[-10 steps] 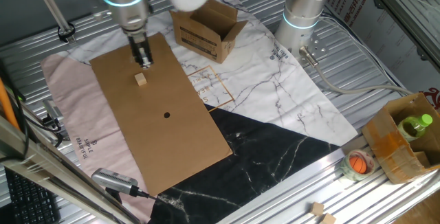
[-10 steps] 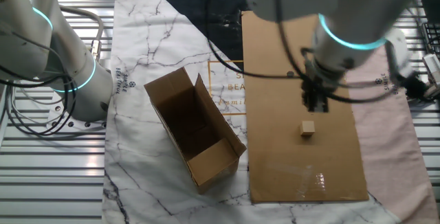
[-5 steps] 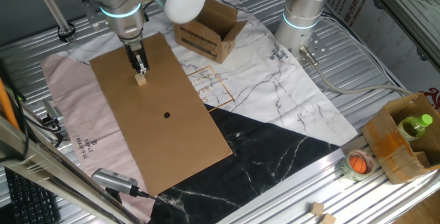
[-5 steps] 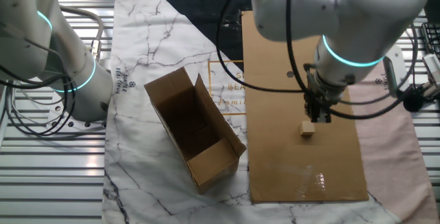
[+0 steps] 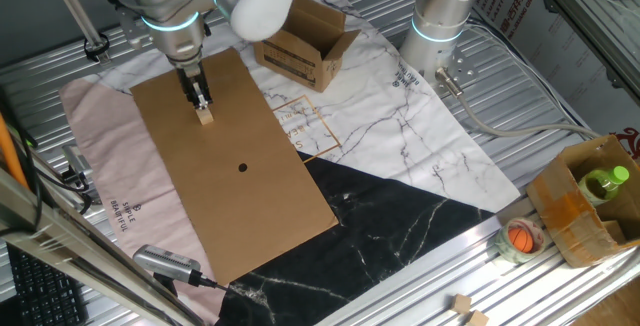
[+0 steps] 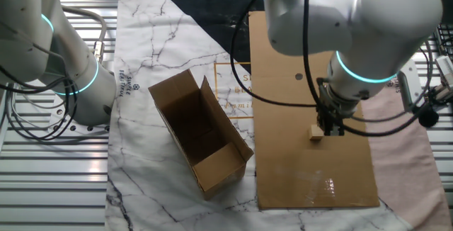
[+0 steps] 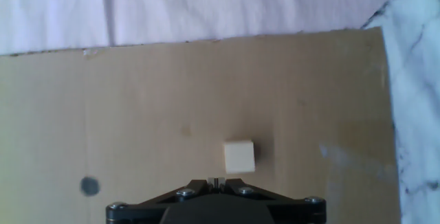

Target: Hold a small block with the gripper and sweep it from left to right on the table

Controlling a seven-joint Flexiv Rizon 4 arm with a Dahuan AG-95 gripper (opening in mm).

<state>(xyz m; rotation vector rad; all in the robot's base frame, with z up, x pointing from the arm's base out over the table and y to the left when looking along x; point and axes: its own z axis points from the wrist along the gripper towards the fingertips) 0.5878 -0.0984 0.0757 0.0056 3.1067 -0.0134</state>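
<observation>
The small block (image 5: 205,117) is a pale tan cube on the flat cardboard sheet (image 5: 240,206) on the table (image 5: 530,96). It also shows in the other fixed view (image 6: 316,133) and in the hand view (image 7: 239,157). My black gripper (image 5: 201,102) (image 6: 331,127) hangs low right beside the block, its tips at the block's edge. In the hand view the gripper (image 7: 216,181) has its two fingers pressed together, with the block just beyond the tips and not between them. Whether the tips touch the block I cannot tell.
An open cardboard box (image 5: 300,46) lies on the marble cloth (image 5: 400,136) to the right of the sheet. The other white arm's column (image 5: 440,16) stands behind. A black dot (image 5: 243,168) marks the sheet. A pink cloth (image 5: 95,156) lies left. A box with a green bottle (image 5: 585,206) is at the far right.
My gripper has come down and closed in on the block, from a gap above it to right beside it. The block has not moved.
</observation>
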